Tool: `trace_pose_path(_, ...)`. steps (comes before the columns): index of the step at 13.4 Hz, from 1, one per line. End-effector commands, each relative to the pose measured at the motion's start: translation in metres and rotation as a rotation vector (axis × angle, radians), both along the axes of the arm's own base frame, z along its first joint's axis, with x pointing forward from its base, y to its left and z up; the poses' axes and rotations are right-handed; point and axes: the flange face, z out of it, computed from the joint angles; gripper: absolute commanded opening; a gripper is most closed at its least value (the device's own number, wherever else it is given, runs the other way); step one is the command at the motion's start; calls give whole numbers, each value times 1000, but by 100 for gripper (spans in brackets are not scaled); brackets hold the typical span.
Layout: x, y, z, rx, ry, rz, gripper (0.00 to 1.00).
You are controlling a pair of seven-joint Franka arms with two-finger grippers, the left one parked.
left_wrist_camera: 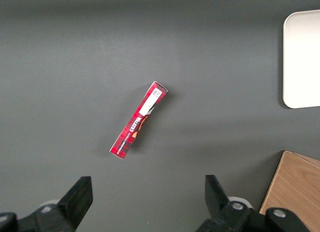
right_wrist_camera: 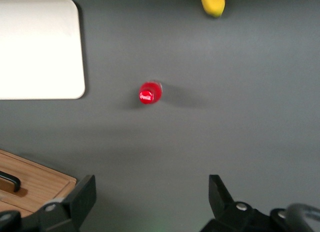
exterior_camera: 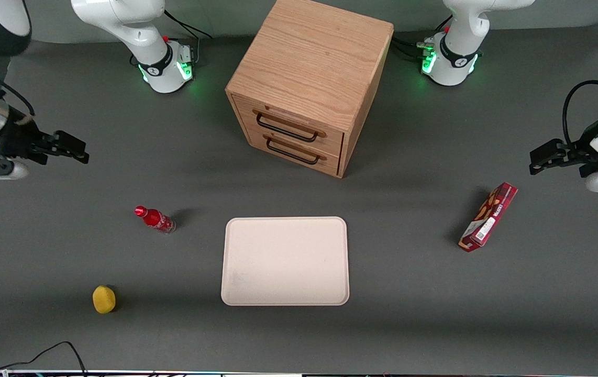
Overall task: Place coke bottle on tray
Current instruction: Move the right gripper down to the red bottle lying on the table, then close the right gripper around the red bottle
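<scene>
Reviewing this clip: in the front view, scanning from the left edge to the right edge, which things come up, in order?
gripper (open, above the table at the working arm's end) → lemon → coke bottle → tray → snack box

coke bottle [exterior_camera: 154,219]: red, upright, on table beside tray | tray [exterior_camera: 285,261]: pale beige, flat

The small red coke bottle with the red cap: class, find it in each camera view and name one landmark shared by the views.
Front view: the small red coke bottle stands beside the pale beige rectangular tray.
Right wrist view: bottle seen cap-on, below the open tool.
Left wrist view: not in it.
Shared landmark: the tray.
</scene>
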Motion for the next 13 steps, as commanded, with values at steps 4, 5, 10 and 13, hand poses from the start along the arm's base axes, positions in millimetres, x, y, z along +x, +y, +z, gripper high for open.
trace_pose_path(4,5,-2,-142,20,-86,20,99)
trace_pose_path(5,6,1,-165,20,-103,23,99)
trace_pose_path(10,9,15,-223,20,-164,33,98)
trace_pose_path(13,10,20,-232,16,-169,48,83)
